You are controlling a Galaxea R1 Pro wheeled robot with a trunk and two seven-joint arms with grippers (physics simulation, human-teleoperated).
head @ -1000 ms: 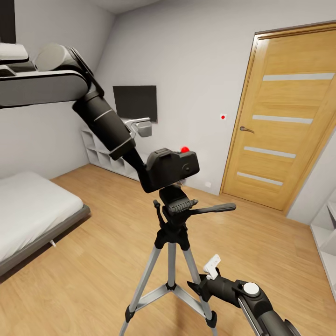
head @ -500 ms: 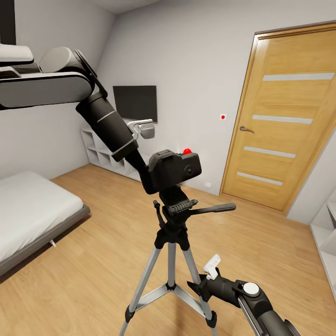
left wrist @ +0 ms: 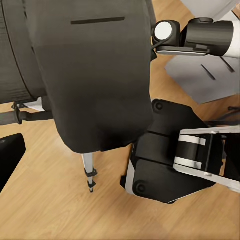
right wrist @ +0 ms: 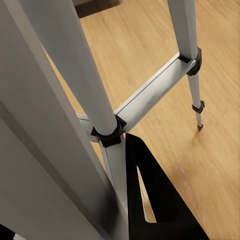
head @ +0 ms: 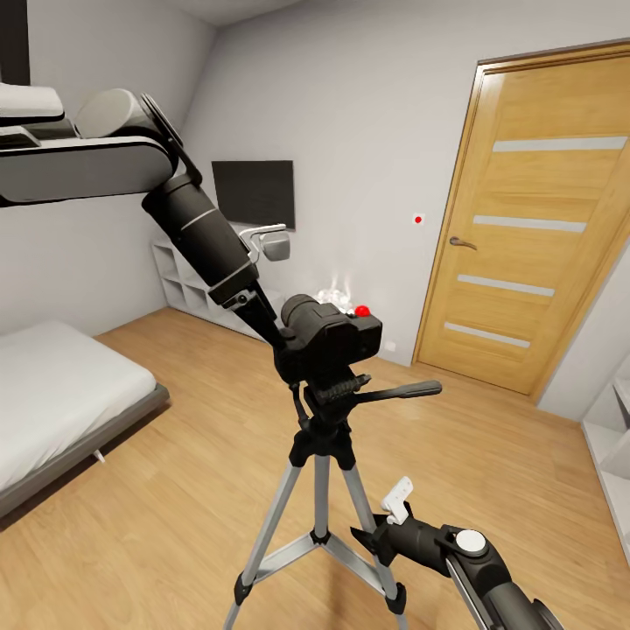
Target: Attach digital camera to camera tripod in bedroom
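The black digital camera [head: 331, 343], red button on top, sits level on the head of the camera tripod [head: 322, 455], just above the pan handle [head: 398, 390]. My left gripper [head: 278, 337] reaches down from the upper left and is open at the camera's back, its fingers mostly hidden by the body. In the left wrist view the camera [left wrist: 95, 75] looms large, with a tripod leg [left wrist: 89, 172] below it. My right gripper [head: 363, 534] hangs low beside a silver leg. In the right wrist view its fingers [right wrist: 160, 210] look pressed together next to the tripod's legs [right wrist: 75, 95].
A white bed [head: 61, 394] stands at the left. The wooden door [head: 534, 227] is at the right, a black wall TV [head: 254, 192] and white cube shelves [head: 188, 284] at the back. Light wood floor [head: 490, 472] lies open around the tripod.
The left arm lowered the camera from a tilted pose above the tripod head until it rests level on it. A small white sparkle now shows just behind the camera. The right arm stayed put.
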